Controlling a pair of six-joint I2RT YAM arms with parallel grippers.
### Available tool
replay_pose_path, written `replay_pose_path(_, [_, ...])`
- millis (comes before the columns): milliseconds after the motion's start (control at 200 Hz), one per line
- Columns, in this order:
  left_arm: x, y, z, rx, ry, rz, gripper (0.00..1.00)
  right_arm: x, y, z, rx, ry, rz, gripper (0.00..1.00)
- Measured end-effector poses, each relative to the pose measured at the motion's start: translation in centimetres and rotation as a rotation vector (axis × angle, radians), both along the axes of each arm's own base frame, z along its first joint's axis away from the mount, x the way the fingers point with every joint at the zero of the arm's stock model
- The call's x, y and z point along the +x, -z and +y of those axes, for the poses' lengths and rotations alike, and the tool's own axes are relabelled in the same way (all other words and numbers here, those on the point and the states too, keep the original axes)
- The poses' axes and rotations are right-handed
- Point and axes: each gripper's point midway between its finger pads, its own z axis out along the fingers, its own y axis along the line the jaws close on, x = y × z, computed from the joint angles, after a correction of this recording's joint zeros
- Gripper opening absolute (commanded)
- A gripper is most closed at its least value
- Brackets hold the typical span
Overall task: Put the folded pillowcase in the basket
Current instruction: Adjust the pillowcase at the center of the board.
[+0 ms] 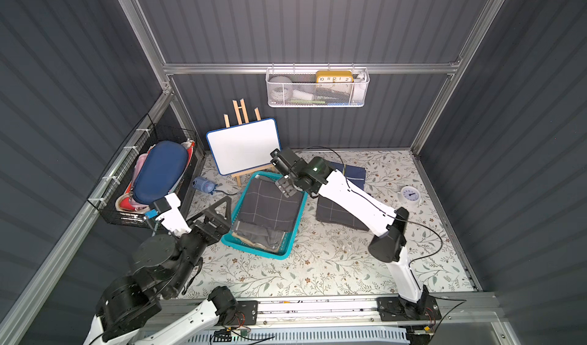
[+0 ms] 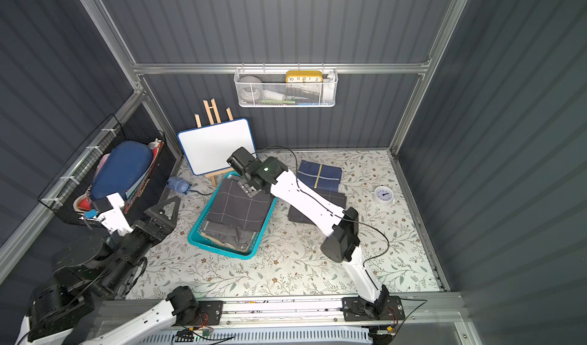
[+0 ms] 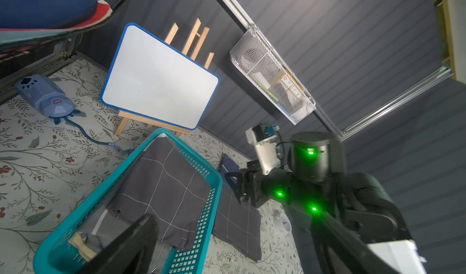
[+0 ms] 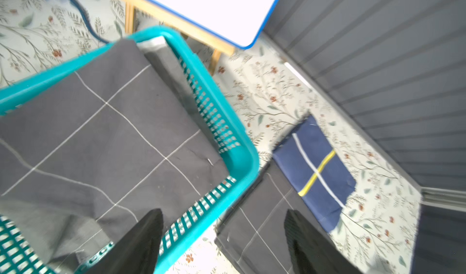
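The teal basket (image 1: 229, 240) (image 2: 194, 241) stands left of the table's middle. A folded dark grey pillowcase (image 1: 270, 204) (image 2: 239, 207) (image 3: 164, 184) (image 4: 100, 139) with thin white grid lines lies in it, its far edge resting on the rim, over other grey cloth (image 1: 257, 236). My right gripper (image 1: 286, 190) (image 2: 250, 188) (image 4: 223, 216) hovers open above the basket's far right rim, and nothing is between its fingers. Open too, my left gripper (image 1: 219, 212) (image 2: 165, 210) (image 3: 232, 235) sits just left of the basket, holding nothing.
A second grey grid pillowcase (image 1: 336, 215) lies right of the basket, a navy folded cloth (image 1: 353, 171) behind it. A whiteboard on an easel (image 1: 243, 146), a blue toy (image 1: 203, 185), a white dial (image 1: 410, 195), a black wire basket (image 1: 146, 181) and a white mesh basket (image 1: 317, 87) surround them.
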Motion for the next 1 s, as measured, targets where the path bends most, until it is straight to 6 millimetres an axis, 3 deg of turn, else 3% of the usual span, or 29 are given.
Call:
replay_pose_path(130, [2.3,0.0,-4.2,0.104,0.076,0.040,1.00,-2.5,-3.5,-5.1,0.073,0.056,-0.049,0.82])
replay_pose_path(205, [3.9,0.0,-7.6,0.165,0.144,0.066,1.00,-4.1,-4.8,-9.3,0.148,0.117,-0.059,0.82])
replay_pose_path(295, [5.8,0.9,-11.7,0.225,0.224,0.104,1.00,-5.4,-5.2,-14.3,0.235,0.215,-0.058,0.82])
replay_pose_path(370, [7.5,3.1,-15.2,0.284,0.294,0.158,1.00,-6.2,-4.6,-18.3,0.286,0.309,-0.053,0.82])
replay_pose_path(510, [9.2,8.5,-20.3,0.373,0.422,0.271,1.00,-7.6,-0.1,-23.3,0.327,0.463,0.037,0.81])
replay_pose_path(680, [9.9,13.6,-24.2,0.438,0.549,0.377,1.00,-8.8,9.2,-27.3,0.336,0.673,0.236,0.80])
replay_pose_path(805, [10.0,15.7,-25.3,0.468,0.592,0.418,1.00,-9.1,14.1,-27.1,0.305,0.727,0.356,0.80])
replay_pose_path(1000, [9.8,16.2,-24.8,0.484,0.588,0.412,1.00,-7.0,18.4,-24.6,0.296,0.717,0.473,0.80])
